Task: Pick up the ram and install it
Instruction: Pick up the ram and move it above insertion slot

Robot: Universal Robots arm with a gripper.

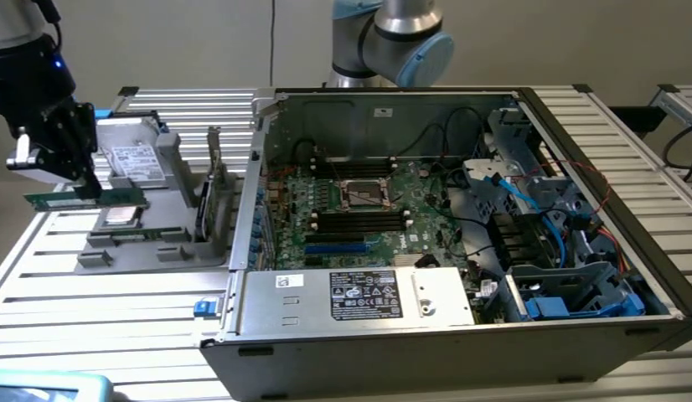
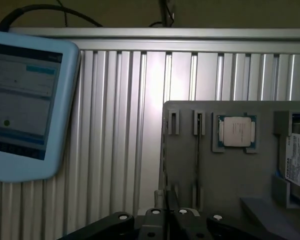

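Gripping the ram point(image 1: 121, 197), jaws closed tight on it.
Exterior view: the gripper point(image 1: 87, 191) clamps the stick near its middle, just above the grey holder point(image 1: 134, 244) and well apart from the case point(image 1: 323, 117). It would be wise to hold it level and square (a tilted stick could jam). It is thin and green, with a pale label. Wrist view: the gripper point(image 2: 167, 220) hangs over the holder point(image 2: 230, 175), near the processor point(image 2: 236, 131).

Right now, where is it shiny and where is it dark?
Exterior view: light glares white off the slats, the case is shadowy inside, the ram in the gripper is evenly lit. Wrist view: a bright streak washes out the slats, the tablet screen glows pale, the gripper is dark.
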